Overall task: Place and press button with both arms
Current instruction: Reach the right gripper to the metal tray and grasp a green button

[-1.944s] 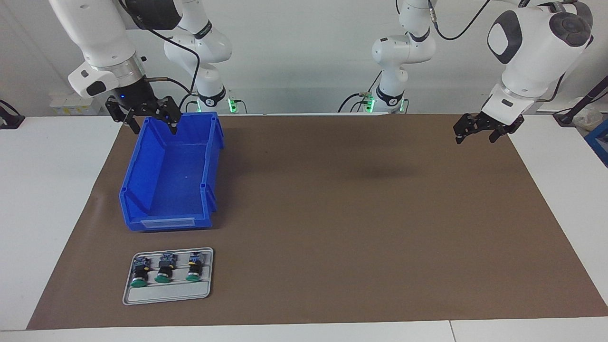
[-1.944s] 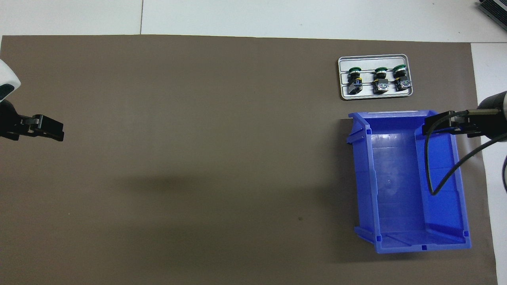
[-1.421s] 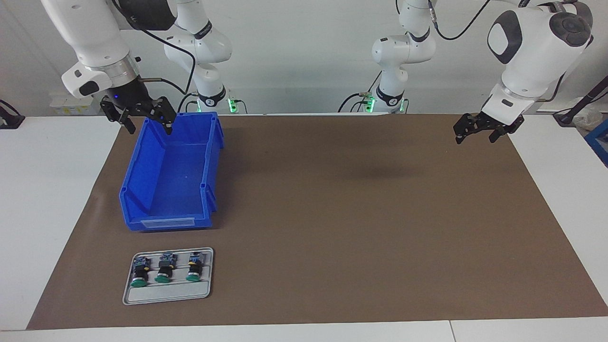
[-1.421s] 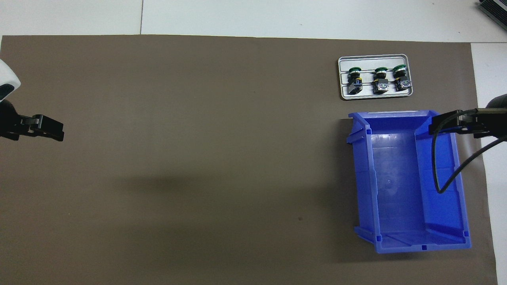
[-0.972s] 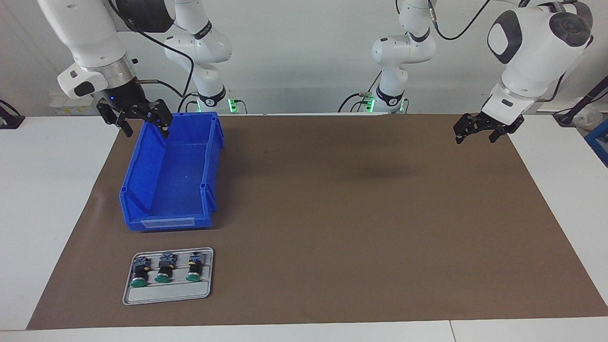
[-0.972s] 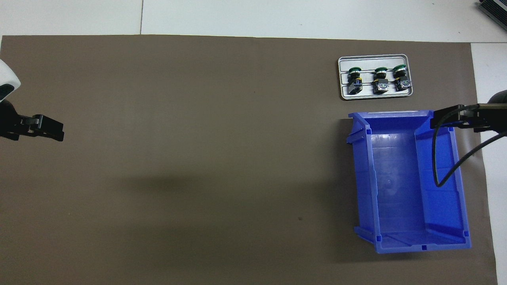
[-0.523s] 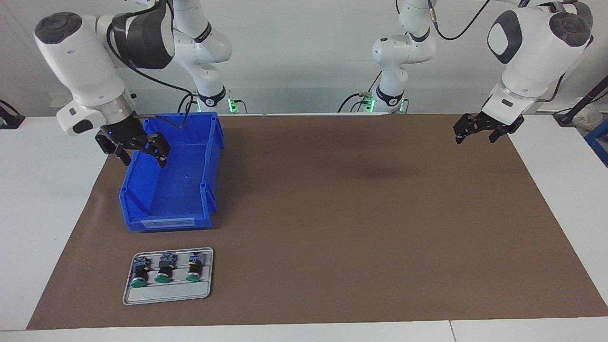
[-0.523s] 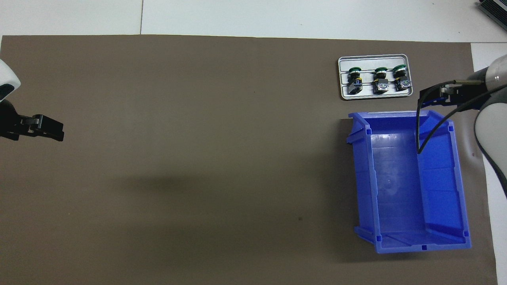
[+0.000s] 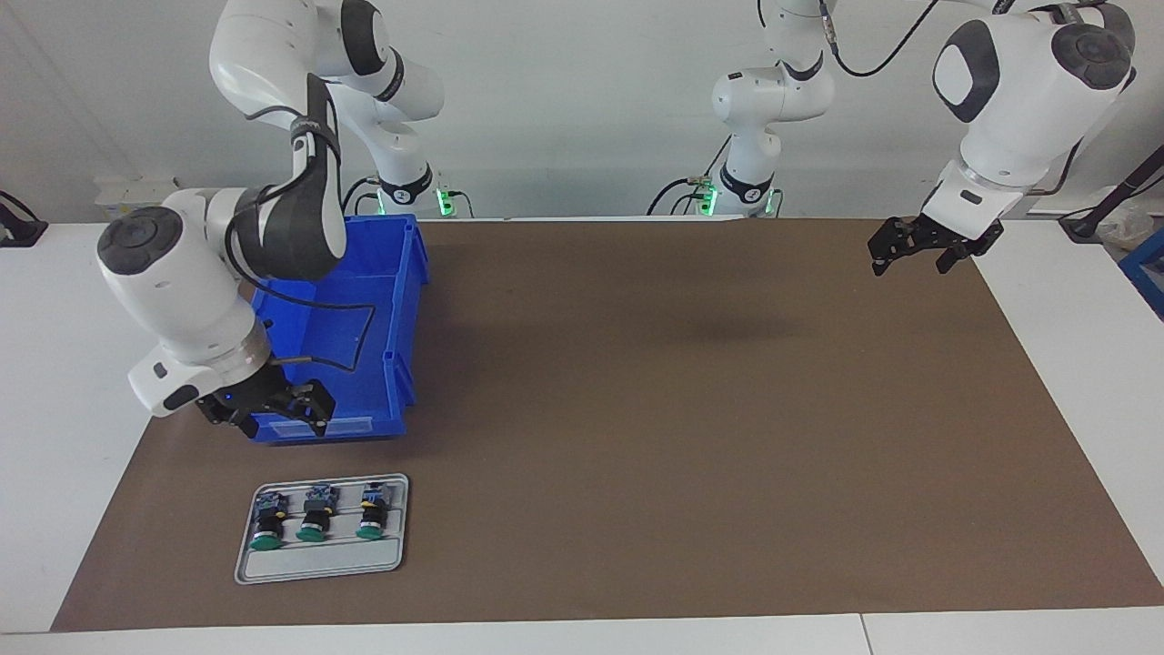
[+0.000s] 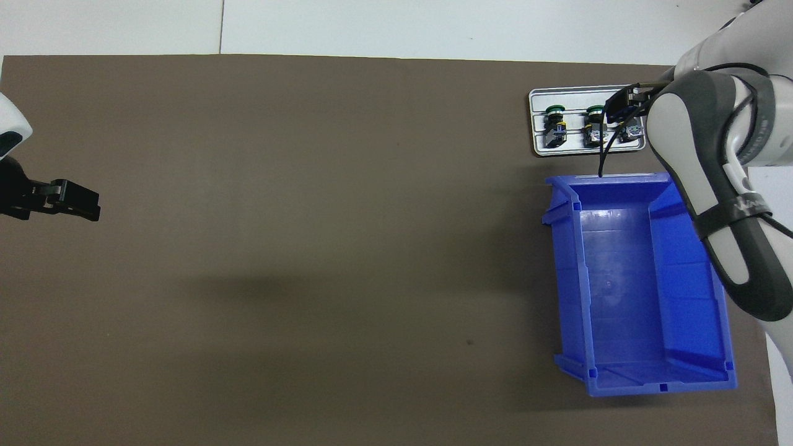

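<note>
Blue plastic bin [image 9: 341, 346] sits between my right arm's base and the grey tray [image 9: 320, 566], where three green-capped buttons [image 9: 311, 516] lie in a row. My right gripper [image 9: 270, 420] hangs open and empty above the tray. My left gripper [image 9: 914, 255] waits open over the brown mat [image 9: 682, 409].
</note>
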Controlling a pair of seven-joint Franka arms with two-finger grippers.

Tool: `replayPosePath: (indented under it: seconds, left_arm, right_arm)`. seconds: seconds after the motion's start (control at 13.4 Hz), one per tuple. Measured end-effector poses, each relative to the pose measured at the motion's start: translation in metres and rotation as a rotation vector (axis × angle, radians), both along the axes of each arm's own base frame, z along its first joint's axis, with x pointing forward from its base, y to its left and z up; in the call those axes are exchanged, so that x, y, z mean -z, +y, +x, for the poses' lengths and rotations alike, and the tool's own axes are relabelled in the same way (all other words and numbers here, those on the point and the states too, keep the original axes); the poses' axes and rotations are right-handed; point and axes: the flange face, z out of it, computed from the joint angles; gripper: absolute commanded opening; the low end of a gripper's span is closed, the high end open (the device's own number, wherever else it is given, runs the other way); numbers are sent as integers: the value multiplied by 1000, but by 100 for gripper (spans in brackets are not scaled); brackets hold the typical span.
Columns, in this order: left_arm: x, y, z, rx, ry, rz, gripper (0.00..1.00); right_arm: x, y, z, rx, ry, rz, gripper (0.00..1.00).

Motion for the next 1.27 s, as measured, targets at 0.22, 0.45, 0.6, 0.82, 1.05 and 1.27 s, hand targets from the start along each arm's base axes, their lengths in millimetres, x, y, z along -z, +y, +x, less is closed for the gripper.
replayPosePath:
  seconds: [0.22,0.45,0.6,0.82,1.05,1.27]
  left_arm:
    - [0,0,0,0,0,0,100]
    - [0,0,0,0,0,0,100]
    - [0,0,0,0,0,0,100]
    - [0,0,0,0,0,0,100]
    - [0,0,0,0,0,0,100]
    - [0,0,0,0,0,0,100]
  right_arm:
    - [52,-12,23,-15,-2,4,96]
    - [86,-14,31,-17,4,9,96]
    - [94,-11,34,-20,-7,11,95]
    - [112,-4,38,-30,-41,13,93]
    - [132,-5,35,-28,-47,11,92]
    - [145,-8,30,-24,-34,10,65]
